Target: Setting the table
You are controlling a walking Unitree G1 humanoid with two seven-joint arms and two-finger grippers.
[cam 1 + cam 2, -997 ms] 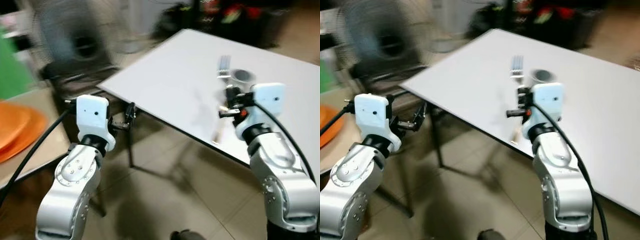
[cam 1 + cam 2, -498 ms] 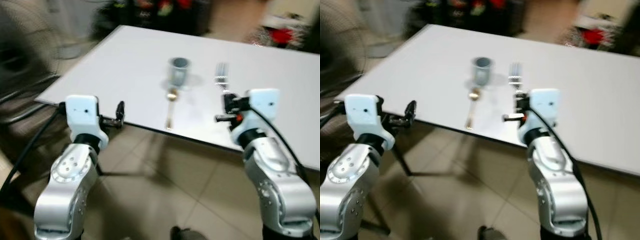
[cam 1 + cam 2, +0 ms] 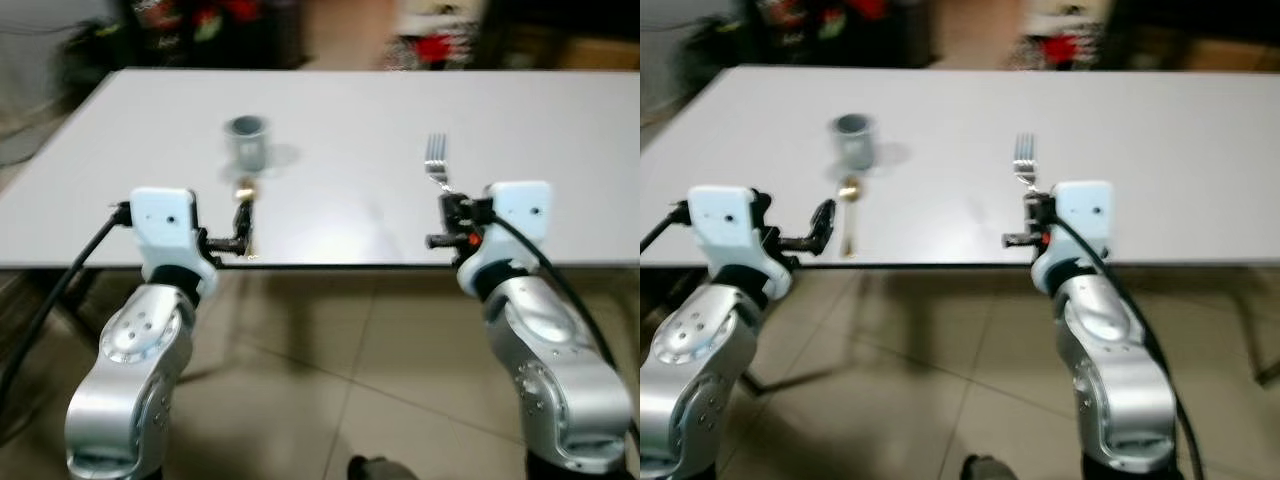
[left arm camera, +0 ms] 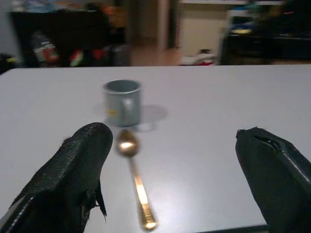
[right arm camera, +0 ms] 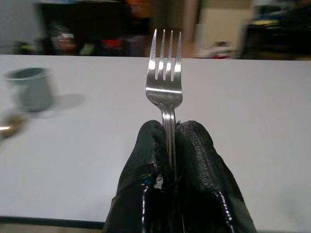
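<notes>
The right gripper (image 5: pixel 167 145) is pinching a fork (image 5: pixel 165 80) by its handle, fingers closed tight on it, tines pointing out beyond the tips over the white table (image 3: pixel 350 110). To place it well, I'd lower it flat and level before letting go — handle toward the near edge. The left gripper (image 4: pixel 175 160) is hanging wide apart, holding nothing; ahead between its fingers are lying a gold spoon (image 4: pixel 135 182) and, just past it, a grey mug (image 4: pixel 122 102) — contents not visible.

Home dining room: white table (image 3: pixel 330 120)
</notes>
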